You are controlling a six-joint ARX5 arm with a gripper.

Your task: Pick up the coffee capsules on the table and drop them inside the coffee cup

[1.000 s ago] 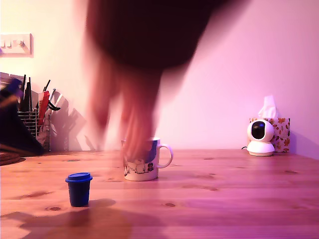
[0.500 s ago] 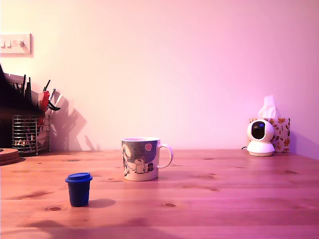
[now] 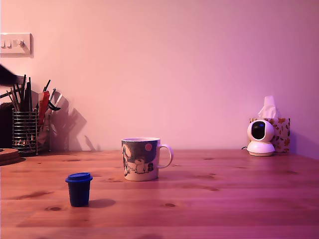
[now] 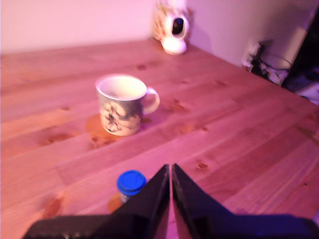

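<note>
On the wooden desk (image 3: 224,199) stands the white coffee cup (image 3: 140,159), its grey-blue cartoon print and pink dot facing the exterior view and its loop handle pointing to the exterior view's right. The blue capsule (image 3: 79,189) sits upright on its narrow end, wide rim up, nearer the exterior camera than the cup and off to that view's left, well apart from the mug and casting a soft shadow on the wood. It is the only capsule I can see on the desk; from the wrist view the inside of the cup looks pale and I cannot tell what, if anything, lies in it. The hand (image 4: 171,172) shows only in the wrist view, where its two dark fingers are pressed together with the thinnest line between them and nothing held; it hangs above the desk, with the blue capsule well below its tips and the cup farther off. In the exterior view the hand itself is out of sight, save perhaps a dark blur at the far left edge. At the back, against the wall, a wire utensil holder (image 3: 25,132) full of dark tools stands at the exterior view's left, and a small white camera (image 3: 260,137) and a patterned tissue box (image 3: 281,133) stand at its right.
</note>
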